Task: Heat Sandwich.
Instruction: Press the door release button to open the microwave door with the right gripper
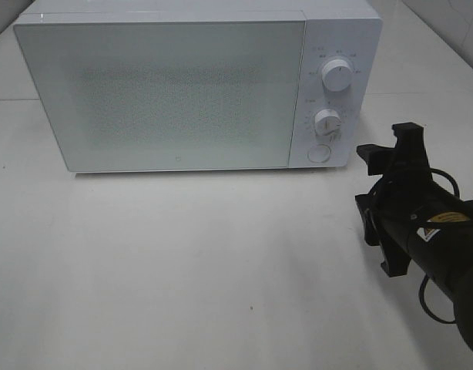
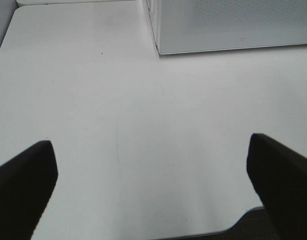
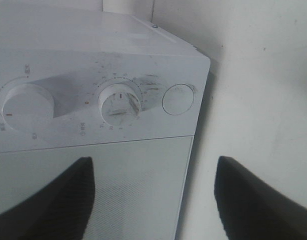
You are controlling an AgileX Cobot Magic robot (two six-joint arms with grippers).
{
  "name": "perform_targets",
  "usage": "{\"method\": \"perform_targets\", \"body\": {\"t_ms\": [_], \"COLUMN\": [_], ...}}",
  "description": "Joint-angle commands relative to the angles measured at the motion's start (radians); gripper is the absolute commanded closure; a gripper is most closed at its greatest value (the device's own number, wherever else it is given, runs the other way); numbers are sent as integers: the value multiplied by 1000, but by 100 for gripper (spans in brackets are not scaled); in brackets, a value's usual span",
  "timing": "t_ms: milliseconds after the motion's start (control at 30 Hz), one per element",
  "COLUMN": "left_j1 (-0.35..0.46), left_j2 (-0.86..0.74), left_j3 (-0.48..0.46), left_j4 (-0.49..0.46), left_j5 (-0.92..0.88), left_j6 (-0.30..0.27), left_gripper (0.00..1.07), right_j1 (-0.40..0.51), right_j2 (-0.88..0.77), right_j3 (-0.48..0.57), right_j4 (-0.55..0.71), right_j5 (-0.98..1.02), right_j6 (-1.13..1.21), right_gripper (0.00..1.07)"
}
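The sandwich is not in view in any frame. The white microwave [image 1: 167, 92] stands at the back of the table with its door shut; it also shows in the left wrist view [image 2: 228, 25] and the right wrist view [image 3: 93, 180]. My right gripper [image 1: 387, 142] is open and empty, a short way in front of and to the right of the control panel. In the right wrist view the gripper [image 3: 153, 200] faces the lower knob [image 3: 120, 104] and the round button [image 3: 178, 99]. My left gripper [image 2: 153, 185] is open and empty over bare table, outside the exterior view.
The control panel carries an upper knob [image 1: 338, 77], a lower knob [image 1: 327, 122] and a round button [image 1: 319, 153]. The white table [image 1: 182, 262] stretches in front of the microwave. Its near edge [image 2: 243, 227] shows in the left wrist view.
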Motion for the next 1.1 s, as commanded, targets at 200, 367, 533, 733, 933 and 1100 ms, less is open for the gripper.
{"method": "perform_targets", "body": {"t_ms": [200, 367, 533, 733, 933, 1100], "left_j1": [1, 1, 1, 1, 1, 1], "left_j2": [-15, -15, -15, -15, -15, -15], "left_j3": [2, 2, 2, 2, 2, 2], "left_j4": [-4, -4, -4, -4, -4, -4], "left_j5": [-13, -13, -13, -13, -13, -13], "left_j6": [-5, -5, -5, -5, -5, -5], "left_gripper": [9, 9, 9, 9, 9, 9], "right_j1": [2, 2, 0, 0, 0, -5], "right_j2": [-1, -1, -1, 16, 75, 141], "right_j3": [-7, -7, -7, -33, -82, -140], "right_j4": [15, 18, 18, 19, 18, 9], "right_j5": [1, 19, 19, 26, 43, 50], "right_j6": [106, 106, 103, 68, 68, 69], "right_gripper": [85, 107, 107, 107, 107, 107]}}
